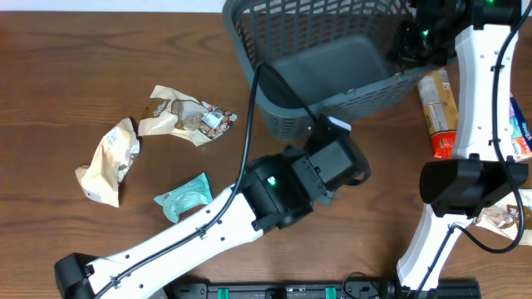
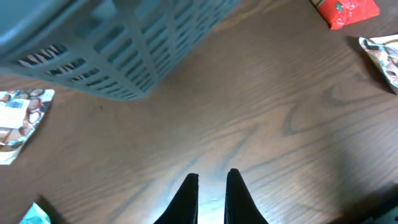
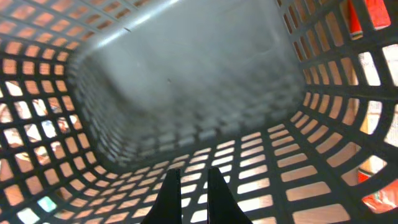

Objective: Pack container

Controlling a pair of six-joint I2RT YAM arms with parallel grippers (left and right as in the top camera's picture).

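The container point(image 1: 287, 116) is a dark grey lattice basket at the back middle of the table, with nothing in it. In the left wrist view the container point(image 2: 124, 50) fills the upper left corner. My left gripper point(image 1: 353, 166) hovers just in front of its near wall, over bare wood. The left gripper point(image 2: 211, 177) is shut with nothing between its fingers. My right gripper point(image 1: 407, 41) reaches in at the basket's right side. In its own view the right gripper point(image 3: 193, 173) is shut and empty, above the mesh wall and grey floor of the container point(image 3: 199, 68).
Snack packets lie about the wood. Two beige ones point(image 1: 179, 115) point(image 1: 108, 162) and a teal one point(image 1: 184, 198) are on the left. An orange-and-red packet point(image 1: 439, 104), a blue one point(image 1: 522, 124) and a beige one point(image 1: 503, 218) are on the right by the right arm.
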